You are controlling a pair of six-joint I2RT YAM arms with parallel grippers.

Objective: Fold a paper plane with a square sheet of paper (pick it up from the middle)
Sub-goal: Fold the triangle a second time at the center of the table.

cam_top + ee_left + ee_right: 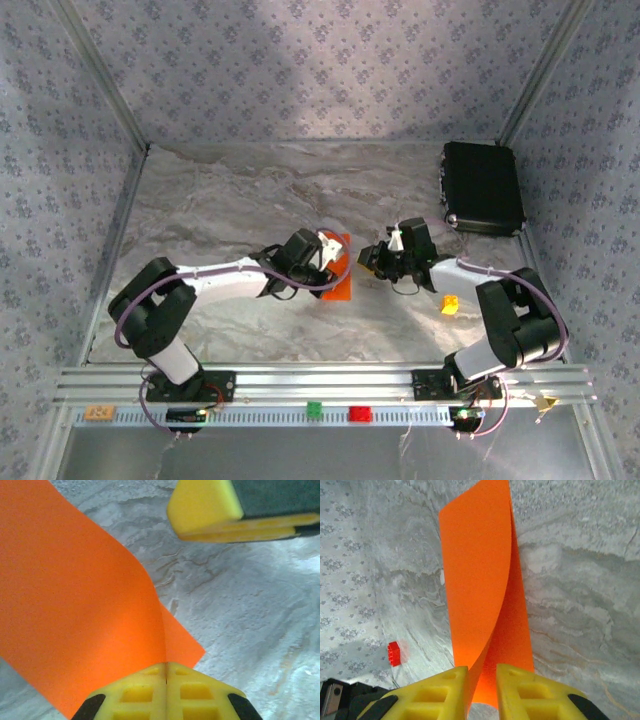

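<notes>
Creasing is the step in hand, as I judge it. The square sheet of paper [338,285] is up off the table [230,200], but it is no plane yet, only a loose curl with no sharp fold that I can see. It stands between my two arms, near the middle of the table; whether its lower edge touches the surface I cannot tell.

My left gripper [166,672] is clamped on the sheet: its two yellow fingers [135,695] meet with no gap, and the orange paper runs out from the seam between them, bending away to the left. My right gripper [482,677] is parted only narrowly and holds nothing. It faces the sheet from just beside it, the paper framed in the slot between its fingers but not touching them.

Next, I think, the right gripper must move onto the free edge, pinch it, and bring it level with the held one — then the bend can be pressed into a centre crease. A skewed pinch would set that crease crooked.
</notes>
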